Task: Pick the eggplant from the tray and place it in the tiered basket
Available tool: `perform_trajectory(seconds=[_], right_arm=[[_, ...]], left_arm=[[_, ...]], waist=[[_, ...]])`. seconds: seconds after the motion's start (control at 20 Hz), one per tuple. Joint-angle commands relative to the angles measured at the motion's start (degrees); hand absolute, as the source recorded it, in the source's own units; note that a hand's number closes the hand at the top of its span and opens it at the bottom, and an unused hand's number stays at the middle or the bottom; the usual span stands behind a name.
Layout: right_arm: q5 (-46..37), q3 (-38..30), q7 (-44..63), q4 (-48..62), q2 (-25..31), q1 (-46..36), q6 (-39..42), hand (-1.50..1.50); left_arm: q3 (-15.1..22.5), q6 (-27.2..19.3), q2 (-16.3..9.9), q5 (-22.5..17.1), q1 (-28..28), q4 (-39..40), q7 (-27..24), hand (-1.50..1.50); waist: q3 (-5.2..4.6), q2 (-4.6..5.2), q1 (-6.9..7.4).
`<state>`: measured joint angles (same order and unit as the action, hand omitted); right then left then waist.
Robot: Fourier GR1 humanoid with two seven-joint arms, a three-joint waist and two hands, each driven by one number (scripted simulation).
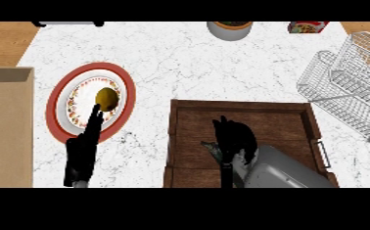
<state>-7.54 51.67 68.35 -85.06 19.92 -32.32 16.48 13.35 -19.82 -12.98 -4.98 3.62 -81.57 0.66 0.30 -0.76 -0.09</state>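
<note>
While curled over something dark in the wooden tray [189, 126], right hand [233, 138] hides the eggplant, presumably inside that grasp. Not yet lifted; still to carry right to the tiered basket [339, 84]. Left hand [83, 146] open, fingers straight over the plate [54, 109].

The right robot hand [235, 138] curls down inside the dark wooden tray [189, 141] — what it holds is hidden; the silver wire tiered basket [345, 84] stands beside the tray.
</note>
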Motion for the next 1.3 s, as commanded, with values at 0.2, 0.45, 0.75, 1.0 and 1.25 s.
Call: perform_trajectory(seconds=[0.2, 0.45, 0.75, 1.0, 1.25], right_arm=[[-2.31, 0.34, 6.24, 1.51, 0.38, 3.20, 2.00, 1.50], [-7.34, 1.82, 2.28, 1.89, -1.38, 4.16, 1.96, 1.50], [-17.08, 3.70, -4.08, 8.12, -5.09, 0.95, 0.41, 1.50], [-18.28, -9.35, -10.83, -3.98, 15.95, 10.18, -9.46, 1.50], [-14.34, -24.16, -20.68, -3.94, 30.18, 17.88, -18.14, 1.50]], left_arm=[[-2.04, 3.03, -1.37, -1.87, 1.01, 1.12, 0.37, 0.00], [-0.23, 0.73, 0.76, 0.96, 0.52, 0.77, 1.49, 0.00], [-0.96, 1.54, 1.06, 1.16, 0.72, 1.31, 0.40, 0.00], [-3.09, 0.59, 1.35, -0.17, 3.32, 1.49, -0.98, 0.00], [-5.64, -1.35, 0.19, -1.07, 6.59, -1.53, 0.53, 0.00]], waist=[[-0.36, 0.67, -0.02], [-0.32, 0.68, 0.08], [-0.31, 0.81, 0.60], [-0.23, -0.04, -4.34], [0.10, -0.86, -9.46]])
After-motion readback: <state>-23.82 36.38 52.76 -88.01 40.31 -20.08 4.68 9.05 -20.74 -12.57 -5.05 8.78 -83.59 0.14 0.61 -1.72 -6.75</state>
